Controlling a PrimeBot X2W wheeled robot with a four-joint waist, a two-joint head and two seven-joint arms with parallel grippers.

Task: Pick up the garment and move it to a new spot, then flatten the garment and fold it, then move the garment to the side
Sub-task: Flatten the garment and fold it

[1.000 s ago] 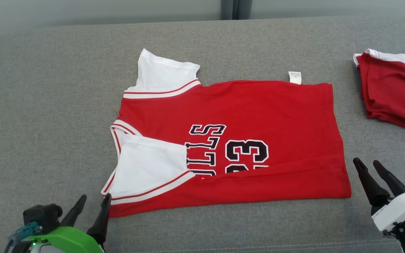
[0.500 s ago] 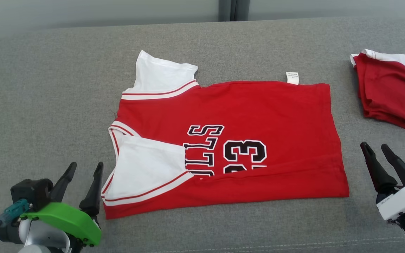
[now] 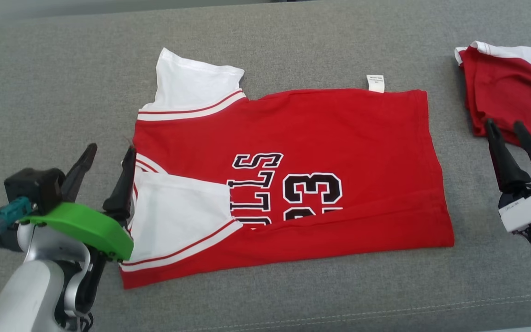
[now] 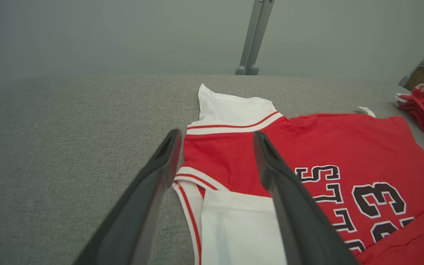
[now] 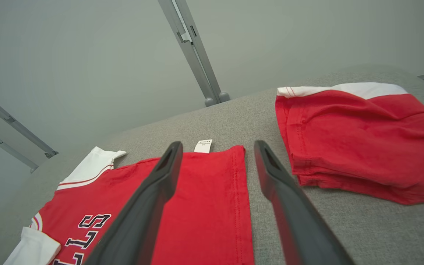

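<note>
Left gripper (image 3: 111, 148): released and empty. The garment's (image 3: 339, 138) collar edge lies right at its right fingertip.
Right gripper (image 3: 504, 122): spread wide, holding nothing. The hem lies off to its left.
Garment: flat on the grey cushion (image 3: 39, 92) between your two grippers, with the near sleeve (image 3: 178, 216) folded in.
Risk, left: if you close here you may pinch only the top layer, and the folded sleeve would flop open.
Risk, right: the second red pile (image 3: 514, 87) sits just past your fingertips, so reaching too far could snag it.
Risk, both: lifting unevenly would skew the fold.
Print: sideways "23" and partial lettering ending in "LLS", with the lower part tucked under.
Care tag (image 3: 375, 83): too small to read.
</note>
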